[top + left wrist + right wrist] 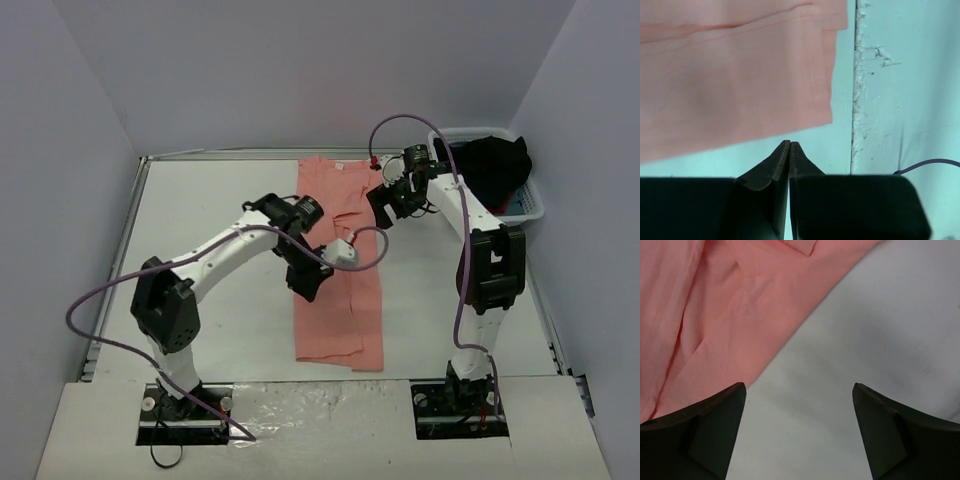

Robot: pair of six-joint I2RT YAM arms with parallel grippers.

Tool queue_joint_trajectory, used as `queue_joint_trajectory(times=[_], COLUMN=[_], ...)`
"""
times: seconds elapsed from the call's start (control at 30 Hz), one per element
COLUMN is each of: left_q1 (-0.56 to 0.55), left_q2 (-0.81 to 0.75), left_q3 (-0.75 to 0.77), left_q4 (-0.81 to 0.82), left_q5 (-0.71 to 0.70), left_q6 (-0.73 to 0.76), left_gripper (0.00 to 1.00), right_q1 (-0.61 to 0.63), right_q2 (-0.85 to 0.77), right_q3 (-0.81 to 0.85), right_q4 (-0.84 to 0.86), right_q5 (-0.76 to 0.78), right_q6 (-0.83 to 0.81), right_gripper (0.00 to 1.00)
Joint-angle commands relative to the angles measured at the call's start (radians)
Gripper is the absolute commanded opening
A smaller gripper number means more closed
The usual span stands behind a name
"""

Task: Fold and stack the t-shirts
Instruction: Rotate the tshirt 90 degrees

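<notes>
Thin soft matt cloth t-shirt (pixel 335 320), lightly creased, smooth matt white table (pixel 220 200), rough cracked paint along one seam, white plastic basket (pixel 535 208), matt black fingers (pixel 715 430)

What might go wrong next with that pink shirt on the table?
The right jaws stand open half over the salmon-pink t-shirt's edge, half over table; closing there might pinch only one layer and pull the fold apart. The purple cable loops over the cloth and could snag or wrinkle it.

The left end effector (pixel 789 143) — fingertips pressed together, holding nothing — sits just off the folded t-shirt's (pixel 735 85) hem.
</notes>
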Motion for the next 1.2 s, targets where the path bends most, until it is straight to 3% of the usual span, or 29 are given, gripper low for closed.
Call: queue_joint_trajectory(times=[0.0,0.1,0.13,0.17,0.2,0.33,0.5,0.73,1.17], left_q1=[0.149,0.324,0.405,0.441,0.476,0.619,0.720,0.739,0.740], left_q2=[-0.139,-0.231,-0.253,-0.292,-0.314,-0.428,-0.540,-0.577,-0.546], left_q3=[0.035,-0.029,-0.049,-0.095,-0.123,-0.276,-0.419,-0.522,-0.548], left_q4=[-0.113,-0.049,-0.008,0.008,0.028,0.115,0.164,0.219,0.266], left_q5=[0.084,0.078,0.069,0.064,0.056,0.052,0.038,0.039,0.062], left_q6=[0.070,0.054,0.038,0.035,0.028,0.028,0.018,-0.009,-0.029], left_gripper=[0.02,0.03,0.02,0.02,0.02,0.02,0.02,0.02,0.02], right_q1=[0.028,0.046,0.056,0.060,0.063,0.080,0.140,0.209,0.220], right_q2=[0.072,0.210,0.233,0.258,0.300,0.405,0.445,0.451,0.462], right_q3=[0.096,0.222,0.257,0.319,0.349,0.507,0.551,0.467,0.398], right_q4=[-0.031,-0.110,-0.124,-0.135,-0.155,-0.239,-0.255,-0.252,-0.248], right_q5=[-0.044,-0.068,-0.071,-0.077,-0.089,-0.171,-0.182,-0.162,-0.120], right_q6=[0.033,0.030,0.029,0.032,0.036,0.042,0.049,0.033,0.010], right_gripper=[0.79,0.40,0.13,0.03,0.00,0.00,0.00,0.00,0.00])
